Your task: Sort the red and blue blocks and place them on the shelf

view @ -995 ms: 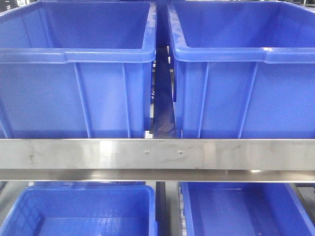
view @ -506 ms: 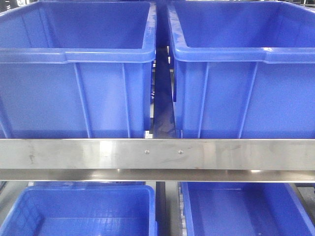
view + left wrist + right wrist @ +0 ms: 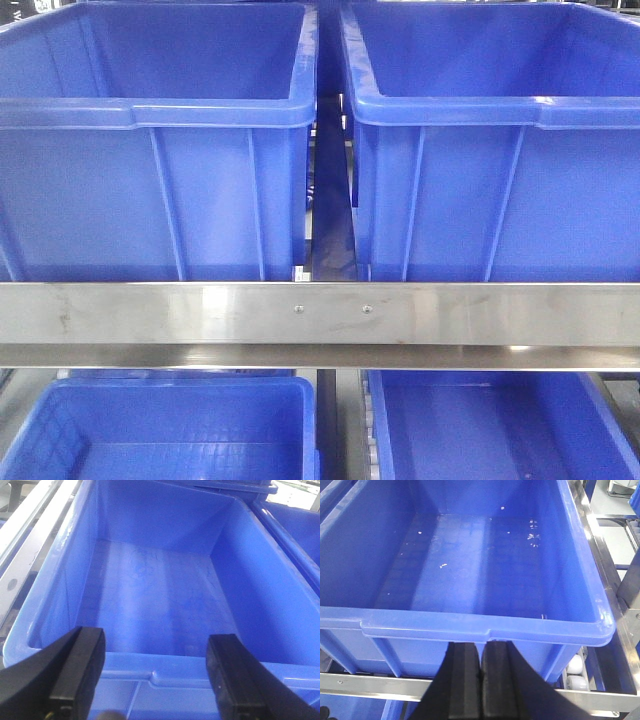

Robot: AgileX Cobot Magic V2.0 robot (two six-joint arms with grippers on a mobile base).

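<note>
Front view: shelf (image 3: 320,313) carries 4 blue bins; no block is visible, so progress cannot be judged.

Left wrist view: left gripper (image 3: 156,672) hovers at the near rim of an empty bin (image 3: 45,615), fingers spread, holding nothing.

Right wrist view: right gripper (image 3: 481,680) sits below another empty bin's rim (image 3: 470,625), fingers pressed together, nothing between them.

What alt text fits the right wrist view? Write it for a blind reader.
The right hand, its two black fingers pressed shut with nothing between them, hangs just in front of a large blue bin that looks empty apart from small pale specks on its floor. The bin sits on a steel shelf, with white rollers showing beneath at right.
</note>
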